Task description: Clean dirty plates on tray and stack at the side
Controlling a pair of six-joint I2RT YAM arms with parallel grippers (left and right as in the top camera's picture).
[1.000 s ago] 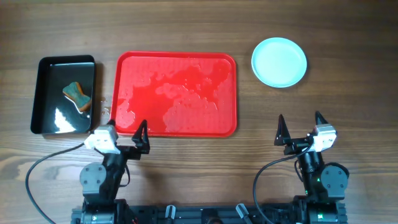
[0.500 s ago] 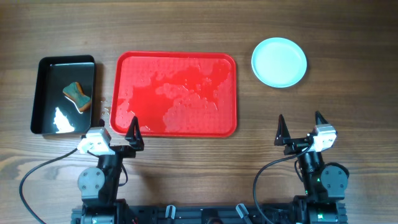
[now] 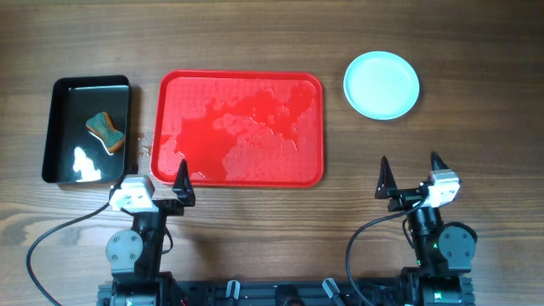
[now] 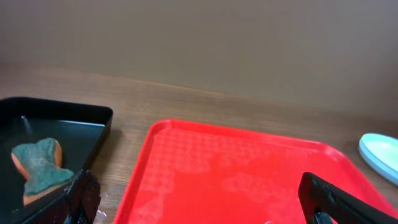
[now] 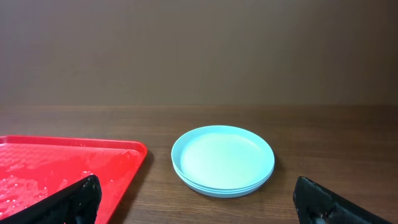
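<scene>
I see the plate stack (image 3: 382, 84) right of the red tray (image 3: 242, 127); left gripper (image 3: 160, 176) at its near edge, right gripper (image 3: 409, 166) beyond its near-right corner, both spread wide, empty.

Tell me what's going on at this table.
Nothing is being handled right now. The left arm and right arm sit at the near edge of the table, jaws open and empty. The plates are stacked on the wood to the right of the red tray, which is wet and holds no plates. A sponge lies in the black tray on the left.
</scene>
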